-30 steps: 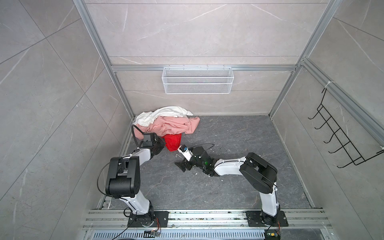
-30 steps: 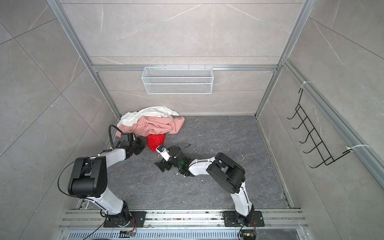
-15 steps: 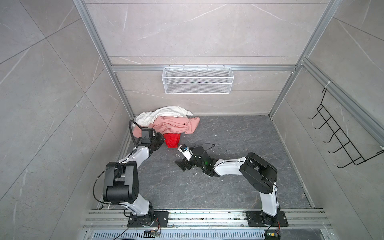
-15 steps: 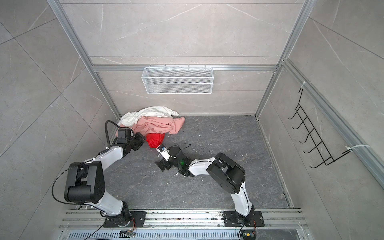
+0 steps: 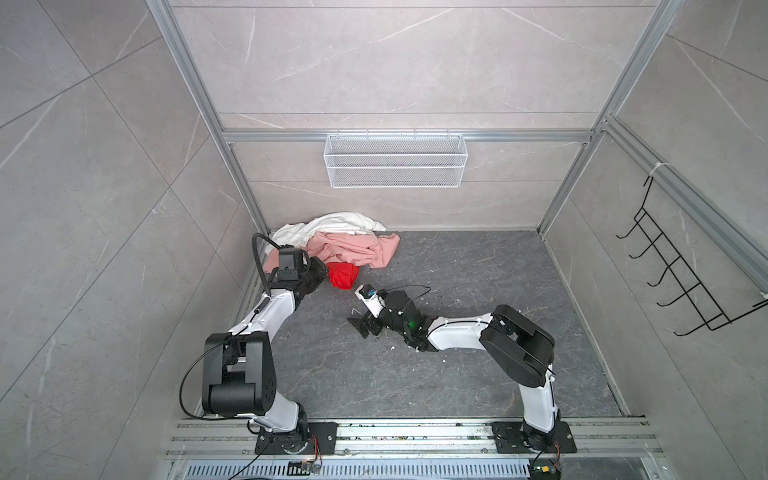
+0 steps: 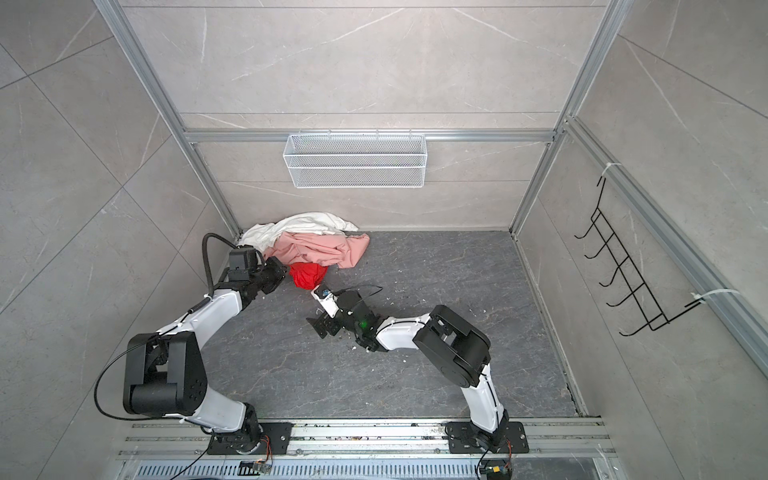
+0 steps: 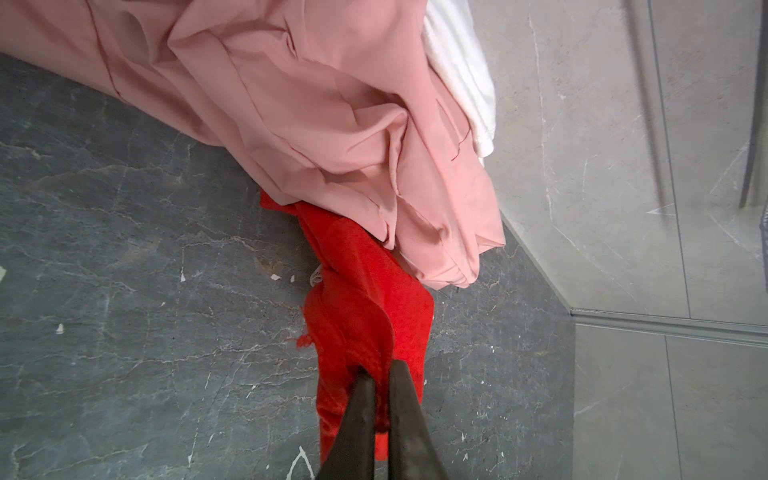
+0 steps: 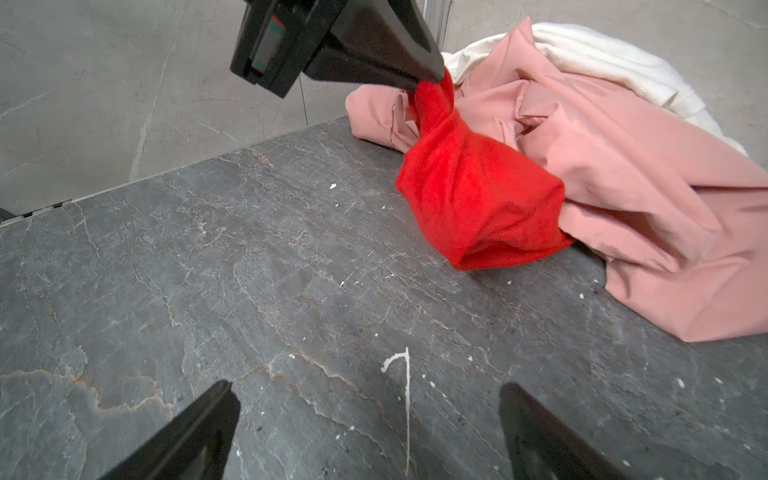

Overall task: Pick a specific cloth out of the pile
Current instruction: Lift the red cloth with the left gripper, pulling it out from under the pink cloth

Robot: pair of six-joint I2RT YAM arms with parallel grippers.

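Observation:
The pile (image 5: 353, 249) lies in the back left corner: a white garment (image 5: 332, 222) at the wall and a pale pink one (image 6: 320, 249) in front of it. The red cloth (image 5: 344, 276) (image 6: 307, 276) sticks out from under the pink one's front edge. My left gripper (image 5: 327, 272) (image 7: 384, 365) is shut on a twisted end of the red cloth (image 7: 365, 307), holding it a little above the floor; the rest (image 8: 478, 199) sags to the floor. My right gripper (image 5: 361, 320) (image 8: 370, 415) is wide open and low over bare floor, short of the cloth.
A white wire basket (image 5: 395, 166) hangs on the back wall. A black hook rack (image 5: 681, 282) is on the right wall. The left wall and its metal post (image 5: 249, 208) stand close beside the pile and left arm. The floor (image 5: 457, 374) is dark stone.
The left arm has lifted, still holding the red cloth, which has bunched up closer to the pile. The right arm has not moved.

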